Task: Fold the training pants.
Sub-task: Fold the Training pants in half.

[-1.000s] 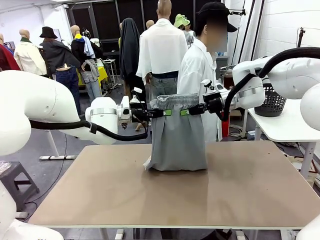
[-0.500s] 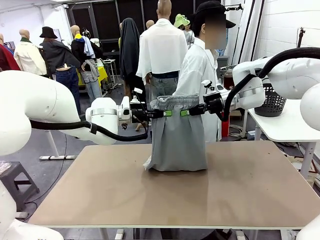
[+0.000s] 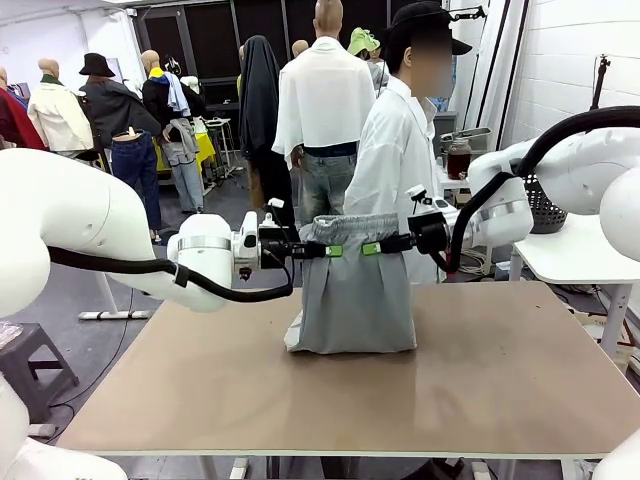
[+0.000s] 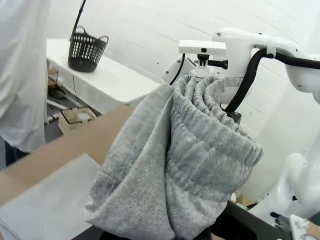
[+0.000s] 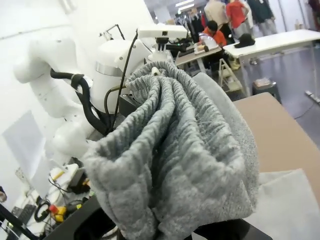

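Two grippers, each pinched tight on one end of the gathered waistband of the training pants (image 3: pixel 352 285). Left gripper (image 3: pixel 322 250) on the band's 9 o'clock end, right gripper (image 3: pixel 372 248) on the 3 o'clock end, green pads pressed onto the cloth. Pants hanging between them like a grey curtain, above the middle of the table (image 3: pixel 480 370) toward its far edge.

Just changed: waistband lower than a second ago. Both arms down a bit. More of the legs now piled on the table, bunched at the bottom with a lump at 7 o'clock of the pile. Seems to mean the pants are being laid down, so a fold can start. Fold itself not done yet; cloth mostly hanging, not flat.

Other changes from the earlier picture: pants look shorter and wider now, because the bottom part sits on the wood. Right arm's elbow lower too, so a jar (image 3: pixel 459 158) shows behind it at 1 o'clock. Person in a white shirt (image 3: pixel 395 160) standing at the far side, much the same place, hands not on the pants.

From the left wrist, thick grey folds of waistband up close, with a black basket (image 4: pixel 88 48) on a white side table at 11 o'clock. From the right wrist, the same ribbed band.
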Motion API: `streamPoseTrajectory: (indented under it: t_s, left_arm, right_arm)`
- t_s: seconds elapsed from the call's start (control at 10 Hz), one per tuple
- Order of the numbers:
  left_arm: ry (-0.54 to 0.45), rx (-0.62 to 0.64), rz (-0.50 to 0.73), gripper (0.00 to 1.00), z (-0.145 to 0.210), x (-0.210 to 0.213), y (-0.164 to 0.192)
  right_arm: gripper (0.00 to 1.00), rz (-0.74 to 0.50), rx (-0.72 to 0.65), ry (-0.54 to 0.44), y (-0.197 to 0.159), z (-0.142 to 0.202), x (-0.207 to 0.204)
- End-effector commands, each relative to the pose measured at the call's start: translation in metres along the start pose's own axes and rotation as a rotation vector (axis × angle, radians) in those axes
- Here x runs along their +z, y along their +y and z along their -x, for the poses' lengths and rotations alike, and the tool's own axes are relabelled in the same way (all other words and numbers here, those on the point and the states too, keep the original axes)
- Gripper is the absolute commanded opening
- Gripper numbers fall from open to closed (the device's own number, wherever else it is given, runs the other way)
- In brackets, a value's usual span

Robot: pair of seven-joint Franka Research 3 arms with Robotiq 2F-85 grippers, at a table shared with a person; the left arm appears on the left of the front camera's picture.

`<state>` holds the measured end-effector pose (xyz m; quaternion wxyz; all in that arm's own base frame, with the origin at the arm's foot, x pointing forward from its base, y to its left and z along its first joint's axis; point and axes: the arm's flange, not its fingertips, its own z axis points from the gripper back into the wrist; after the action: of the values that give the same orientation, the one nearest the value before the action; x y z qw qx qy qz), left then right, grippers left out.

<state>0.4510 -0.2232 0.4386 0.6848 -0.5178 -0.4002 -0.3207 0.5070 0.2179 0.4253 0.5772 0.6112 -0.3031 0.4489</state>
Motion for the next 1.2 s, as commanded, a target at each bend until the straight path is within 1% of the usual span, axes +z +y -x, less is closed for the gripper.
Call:
streamPoseTrajectory:
  t_s: [0.0,0.1,0.3,0.5,0.7,0.8,1.0,1.1]
  left_arm:
    - [-0.033,0.110,-0.010,0.00,0.022,0.019,-0.014]
    - [-0.052,0.162,-0.007,0.00,0.038,0.024,-0.016]
    - [-0.082,0.273,-0.013,0.00,0.070,0.027,-0.006]
    - [-0.094,0.304,-0.027,0.00,0.090,0.022,0.014]
    - [-0.089,0.279,-0.072,0.00,0.095,0.013,0.034]
    - [-0.070,0.276,-0.104,0.00,0.093,0.007,0.048]
    - [-0.015,0.326,-0.140,0.00,0.092,-0.002,0.064]
    - [0.002,0.336,-0.133,0.00,0.087,0.000,0.065]
  right_arm:
    - [0.00,-0.008,-0.080,-0.085,0.016,0.019,0.007]
    - [0.00,-0.005,-0.122,-0.109,0.017,0.037,0.006]
    - [0.00,-0.015,-0.209,-0.146,0.016,0.069,0.002]
    - [0.00,0.009,-0.275,-0.170,0.008,0.095,0.003]
    - [0.00,0.048,-0.302,-0.176,-0.004,0.104,0.011]
    - [0.00,0.074,-0.318,-0.177,-0.014,0.107,0.014]
    - [0.00,0.114,-0.348,-0.172,-0.023,0.111,0.019]
    - [0.00,0.114,-0.337,-0.161,-0.027,0.107,0.019]
